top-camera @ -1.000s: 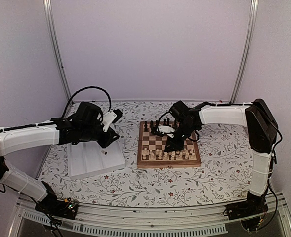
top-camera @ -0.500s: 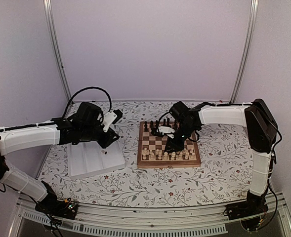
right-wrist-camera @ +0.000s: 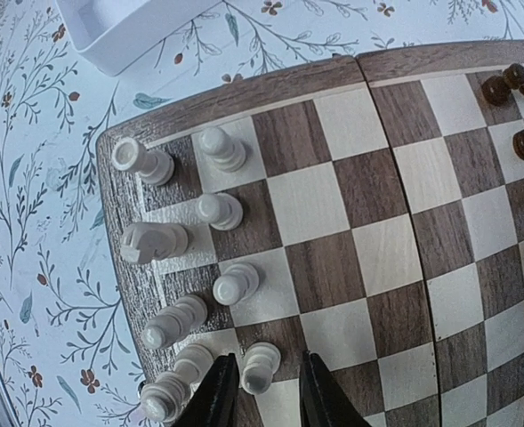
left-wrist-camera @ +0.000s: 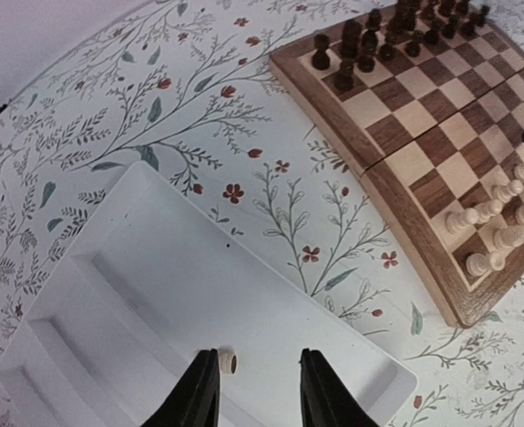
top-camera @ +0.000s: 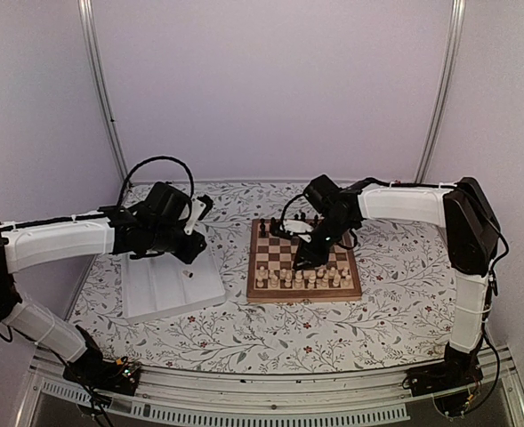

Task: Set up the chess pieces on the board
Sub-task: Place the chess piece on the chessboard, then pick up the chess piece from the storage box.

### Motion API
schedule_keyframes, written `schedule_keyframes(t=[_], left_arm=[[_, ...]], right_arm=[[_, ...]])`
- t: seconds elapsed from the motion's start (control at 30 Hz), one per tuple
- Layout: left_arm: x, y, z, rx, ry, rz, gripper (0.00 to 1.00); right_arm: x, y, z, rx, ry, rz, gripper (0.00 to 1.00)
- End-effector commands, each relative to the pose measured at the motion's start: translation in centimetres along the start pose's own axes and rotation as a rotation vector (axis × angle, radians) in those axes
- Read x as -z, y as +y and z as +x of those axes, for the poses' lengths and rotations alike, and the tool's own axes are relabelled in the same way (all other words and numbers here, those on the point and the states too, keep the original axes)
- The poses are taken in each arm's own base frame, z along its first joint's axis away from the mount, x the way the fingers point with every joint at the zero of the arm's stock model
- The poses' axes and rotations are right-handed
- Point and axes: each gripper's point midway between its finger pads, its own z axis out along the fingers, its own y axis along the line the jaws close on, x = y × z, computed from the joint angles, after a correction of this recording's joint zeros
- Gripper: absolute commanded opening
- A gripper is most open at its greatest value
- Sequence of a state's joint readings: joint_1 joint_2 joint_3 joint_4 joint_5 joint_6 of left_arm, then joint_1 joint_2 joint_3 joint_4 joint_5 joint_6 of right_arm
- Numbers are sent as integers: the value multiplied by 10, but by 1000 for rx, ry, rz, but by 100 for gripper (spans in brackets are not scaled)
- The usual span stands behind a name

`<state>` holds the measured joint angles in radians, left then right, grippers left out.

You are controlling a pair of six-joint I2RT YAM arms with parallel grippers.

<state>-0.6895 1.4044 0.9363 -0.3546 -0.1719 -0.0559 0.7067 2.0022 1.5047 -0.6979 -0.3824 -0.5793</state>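
Most of the pale chess pieces (right-wrist-camera: 217,213) already stand in two rows along the near edge of the board (top-camera: 303,260), with dark ones at the far edge. One small pale piece (left-wrist-camera: 229,362) lies in the white tray (left-wrist-camera: 137,294), just beside the left gripper (left-wrist-camera: 258,391), whose jaws are parted and empty. Right gripper (right-wrist-camera: 260,384) hangs narrowly parted around a pawn (right-wrist-camera: 260,366); whether it grips cannot be told.

A table (top-camera: 395,285) covered in a white cloth printed with leafy sprigs and small red flowers carried two things: a white tray (top-camera: 168,286) (left side) and, near it, the board (top-camera: 279,262), lying flat.
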Motion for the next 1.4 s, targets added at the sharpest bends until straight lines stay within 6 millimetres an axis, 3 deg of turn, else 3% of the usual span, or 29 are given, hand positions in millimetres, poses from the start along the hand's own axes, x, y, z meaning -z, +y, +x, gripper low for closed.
schedule_keyframes(t=[0.0,0.2,0.43,0.63,1.37], left_arm=[[1,33,18,288,108,-193,34],[0,34,30,640,107,-241,36],[-10,34,62,916,172,-393,35],[-32,24,80,976,296,-455,33],[-65,29,107,1014,403,-511,31]], right_arm=[[25,-11,-23,15,-60,52,26],[41,-25,-27,-10,-101,73,27],[67,-18,-28,4,-164,92,27],[74,-9,-25,16,-184,93,28],[71,-7,-19,10,-177,87,28]])
